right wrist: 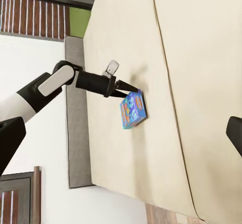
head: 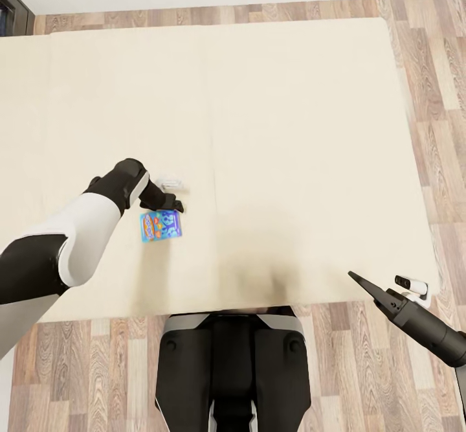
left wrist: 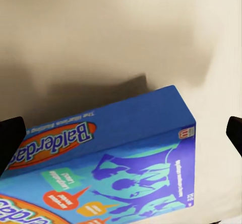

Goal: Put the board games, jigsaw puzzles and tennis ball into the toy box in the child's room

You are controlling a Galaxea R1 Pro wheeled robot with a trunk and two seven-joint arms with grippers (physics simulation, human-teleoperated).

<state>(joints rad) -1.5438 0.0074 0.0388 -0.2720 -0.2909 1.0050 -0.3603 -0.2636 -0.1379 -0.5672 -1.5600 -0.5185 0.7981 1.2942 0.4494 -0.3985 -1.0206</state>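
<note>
Far left, the left arm reaches out over the cream bed (head: 272,95), and its left hand (head: 169,205) sits at the far edge of the blue board game (head: 161,226), which lies flat on the mattress in front of the robot. In the left wrist view the box (left wrist: 126,168) lies between two dark fingertips (left wrist: 10,138) standing wide apart at either border, so the hand is open and has nothing clamped. The side-on right wrist view shows the same hand (right wrist: 132,89) meeting the upper end of the box (right wrist: 133,109). As I judge it, the risk is a grip taken too near that edge: the box is thin and flat, so closing on just a corner could let it pivot or slip out on lifting, and pressing down into soft bedding could push the box away instead of seating it between the fingers. Further right, the right hand (head: 369,289) reaches in over the bed's near right corner, fingers parted and empty, too far away to steady the box.
</note>
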